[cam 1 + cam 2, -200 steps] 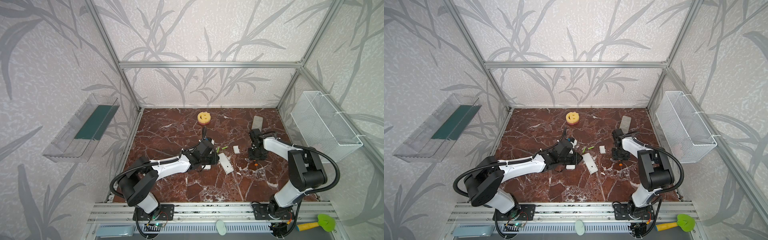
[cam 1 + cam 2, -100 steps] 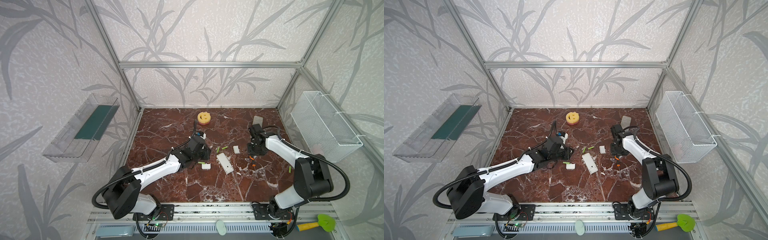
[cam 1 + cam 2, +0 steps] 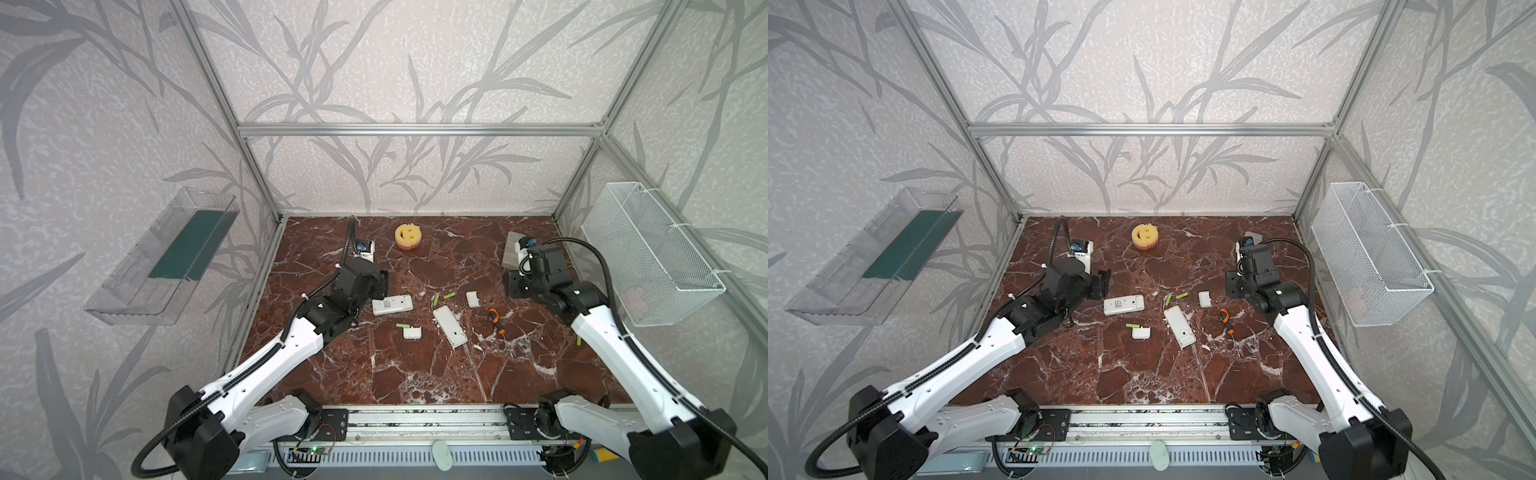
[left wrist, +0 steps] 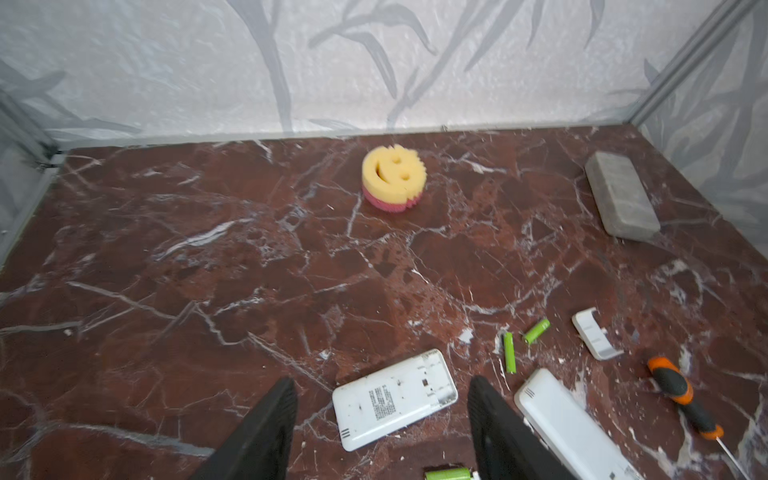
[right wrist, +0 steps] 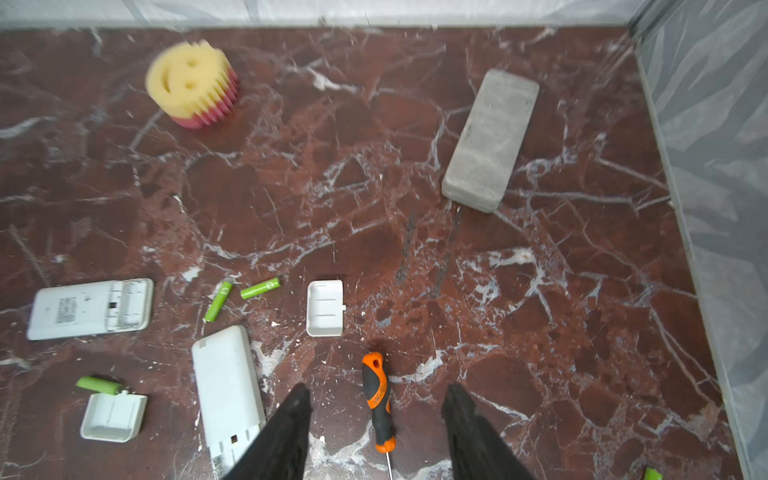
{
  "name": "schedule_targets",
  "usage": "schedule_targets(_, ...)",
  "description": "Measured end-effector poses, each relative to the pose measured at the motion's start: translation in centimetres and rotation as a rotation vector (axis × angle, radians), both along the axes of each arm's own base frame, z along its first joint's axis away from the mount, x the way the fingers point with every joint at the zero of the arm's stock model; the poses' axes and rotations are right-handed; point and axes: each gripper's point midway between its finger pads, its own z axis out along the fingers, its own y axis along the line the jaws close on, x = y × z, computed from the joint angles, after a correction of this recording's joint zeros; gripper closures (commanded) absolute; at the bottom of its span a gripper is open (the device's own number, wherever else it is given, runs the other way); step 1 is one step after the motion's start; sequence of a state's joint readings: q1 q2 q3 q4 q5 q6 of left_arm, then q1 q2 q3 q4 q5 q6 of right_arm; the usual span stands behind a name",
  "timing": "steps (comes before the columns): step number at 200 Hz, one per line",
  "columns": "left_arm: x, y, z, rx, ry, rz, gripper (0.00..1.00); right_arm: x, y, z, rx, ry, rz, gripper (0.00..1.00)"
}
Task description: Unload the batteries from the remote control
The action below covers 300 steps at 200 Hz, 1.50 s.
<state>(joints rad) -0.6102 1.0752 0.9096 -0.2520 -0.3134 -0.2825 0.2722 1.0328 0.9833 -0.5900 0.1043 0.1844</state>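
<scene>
The slim lime-green cylindrical batteries point(image 5: 218, 301) all lie loose on the red-brown marbled tabletop point(image 3: 415, 374); none sits in a remote. Two lie near mid-table, almost touching at one end. One of them points roughly at the far edge, and the other point(image 5: 260, 288) lies more across. A third point(image 3: 402, 326) lies parallel to the near edge, just beside a small white rectangular plastic cover point(image 3: 412, 333). A fourth point(image 3: 578, 340) lies near the right edge, beside the right arm.

The flat white rectangular remote control point(image 3: 392, 304) lies back-up, its long axis along the near edge and its bay uncovered. The bay looks empty. It lies just beyond the left gripper point(image 4: 381, 379), whose jaws are spread wide and hold nothing. A second white remote point(image 3: 450, 326) lies slantwise toward the near edge; its open end also looks bare.

The mid-table pair lies between the two grippers, toward the right edge from the left one. The right gripper point(image 5: 378, 387) is also spread and empty, apart from the orange-and-black-handled screwdriver point(image 3: 494, 318) on the tabletop. A second small white cover point(image 3: 472, 299) lies just beyond the screwdriver.

I judge the unloading done or nearly so.

A yellow-and-pink smiley sponge point(image 3: 407, 236) sits near the far edge and a grey block point(image 4: 621, 201) near the far right corner. White crumbs fleck the tabletop. Leaf-patterned walls on an aluminium frame close it in, with a white wire basket point(image 3: 648, 253) on the right wall and a clear plastic tray point(image 3: 166, 257) on the left.
</scene>
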Motion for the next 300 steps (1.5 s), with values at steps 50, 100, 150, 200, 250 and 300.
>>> schedule_targets(50, -0.9, 5.6, 4.3, 0.072, -0.191, 0.112, 0.0, -2.3, -0.7, 1.9, 0.006, -0.3, 0.045, 0.26)
schedule_targets(100, -1.0, 12.1, 4.4, 0.103, -0.269, 0.283, 0.0, -2.5, -2.0, 0.8, -0.039, -0.45, 0.005, 0.1)
schedule_targets(150, -0.4, 15.5, -1.2, 0.168, -0.253, 0.354, 0.0, -1.6, -3.3, -4.4, -0.125, -0.486, -0.048, 0.01)
schedule_targets(200, 0.7, 17.7, -6.8, 0.206, -0.19, 0.416, 0.01, -0.4, -3.8, -10.2, -0.18, -0.427, -0.075, 0.01)
schedule_targets(250, 0.3, 20.2, -10.4, 0.223, -0.153, 0.532, 0.01, 1.8, -3.8, -12.1, -0.188, -0.454, -0.099, 0.01)
schedule_targets(300, 0.6, 20.9, -12.7, 0.23, -0.131, 0.554, 0.01, 3.3, -4.1, -12.5, -0.228, -0.513, -0.101, 0.01)
